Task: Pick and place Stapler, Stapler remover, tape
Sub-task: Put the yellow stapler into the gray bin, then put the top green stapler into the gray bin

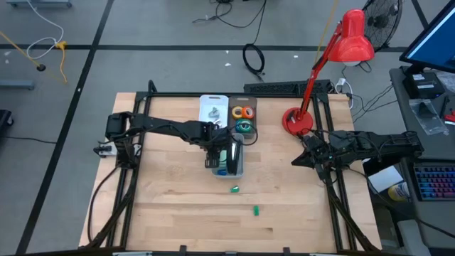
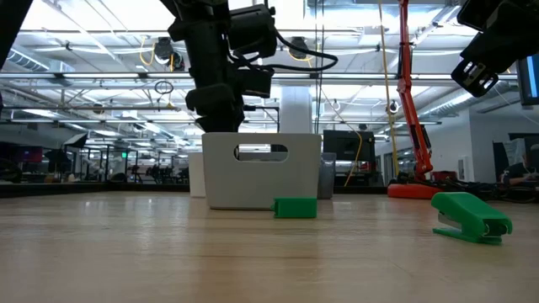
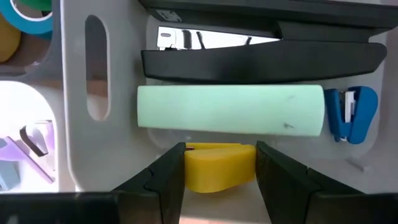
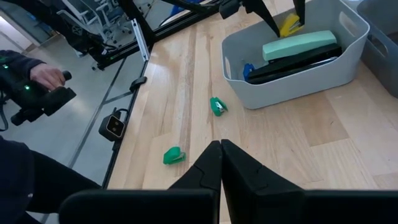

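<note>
A grey bin (image 1: 239, 169) stands mid-table. In it lie a pale green stapler (image 3: 230, 109), a black stapler (image 3: 261, 59) and a small blue stapler (image 3: 351, 115). My left gripper (image 3: 221, 149) points down over the bin, shut on a yellow mini stapler (image 3: 219, 167), which also shows in the right wrist view (image 4: 288, 26). Two green mini staplers (image 1: 233, 189) (image 1: 256, 210) lie on the table nearer the front. Tape rolls, orange (image 1: 244, 112) and green (image 1: 244, 128), sit in a dark tray behind the bin. My right gripper (image 4: 221, 155) waits shut at the table's right side. My left gripper pinches the yellow mini stapler's two opposite sides (image 3: 189, 163) between its two fingers. The fingers (image 4: 272, 22) come from above, pointing steeply down. The stapler hangs in the bin's opening beside the pale green stapler; whether it touches the bin's floor I cannot tell.
A white tray (image 1: 213, 108) with small metal pieces stands behind the bin, beside the tape tray. A red desk lamp has its base (image 1: 298, 122) at the far right. Bare wood lies left and in front. Beyond the table's edge, a person's hand (image 4: 43, 78) holds a dark controller.
</note>
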You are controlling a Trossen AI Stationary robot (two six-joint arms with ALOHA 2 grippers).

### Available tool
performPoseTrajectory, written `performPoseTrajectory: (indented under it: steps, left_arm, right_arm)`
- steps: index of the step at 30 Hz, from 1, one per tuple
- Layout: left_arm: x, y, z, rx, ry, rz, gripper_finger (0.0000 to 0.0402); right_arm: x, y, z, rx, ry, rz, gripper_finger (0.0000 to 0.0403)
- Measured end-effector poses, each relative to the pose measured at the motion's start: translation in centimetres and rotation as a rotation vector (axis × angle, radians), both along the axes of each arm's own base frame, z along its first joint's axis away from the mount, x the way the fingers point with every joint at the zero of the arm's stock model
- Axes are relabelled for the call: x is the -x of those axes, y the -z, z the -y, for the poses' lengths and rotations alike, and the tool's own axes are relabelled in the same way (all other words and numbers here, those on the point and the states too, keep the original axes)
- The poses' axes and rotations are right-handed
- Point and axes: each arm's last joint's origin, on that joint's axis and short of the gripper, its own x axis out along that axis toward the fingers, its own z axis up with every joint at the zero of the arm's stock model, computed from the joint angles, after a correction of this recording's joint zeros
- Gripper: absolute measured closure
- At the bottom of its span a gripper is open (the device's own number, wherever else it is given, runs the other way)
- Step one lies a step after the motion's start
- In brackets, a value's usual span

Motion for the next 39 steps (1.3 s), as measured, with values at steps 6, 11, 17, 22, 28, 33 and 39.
performPoseTrajectory:
  steps: [6, 11, 17, 22, 28, 33, 39]
  left_arm:
    - [0.0, 0.0, 0.0, -0.001, 0.000, 0.000, 0.0213]
    - [0.0, 0.0, 0.0, 0.000, -0.005, 0.000, 0.0182]
    - [0.0, 0.0, 0.0, 0.007, -0.026, 0.002, 0.0154]
    - [-0.4, -1.7, 0.0, 0.000, -0.084, 0.013, 0.0147]
    - [-2.2, -6.6, 1.3, 0.023, -0.139, 0.165, 0.0147]
    - [-3.8, -9.4, 5.0, 0.055, -0.065, 0.361, 0.0147]
    - [-4.0, -10.2, 11.1, 0.044, 0.035, 0.488, 0.0147]
  right_arm:
    - [0.0, 0.0, 0.0, 0.000, -0.001, 0.000, 0.0403]
    - [0.0, 0.0, 0.0, -0.001, -0.002, 0.000, 0.0403]
    - [0.0, 0.0, 0.0, -0.003, -0.005, 0.000, 0.0403]
    - [0.0, 0.0, 0.0, -0.003, -0.005, 0.000, 0.0403]
    - [0.0, 0.0, 0.0, -0.002, -0.006, 0.000, 0.0403]
    - [0.0, 0.0, 0.0, 0.007, -0.010, 0.001, 0.0403]
    - [0.0, 0.0, 0.0, 0.042, -0.028, 0.011, 0.0403]
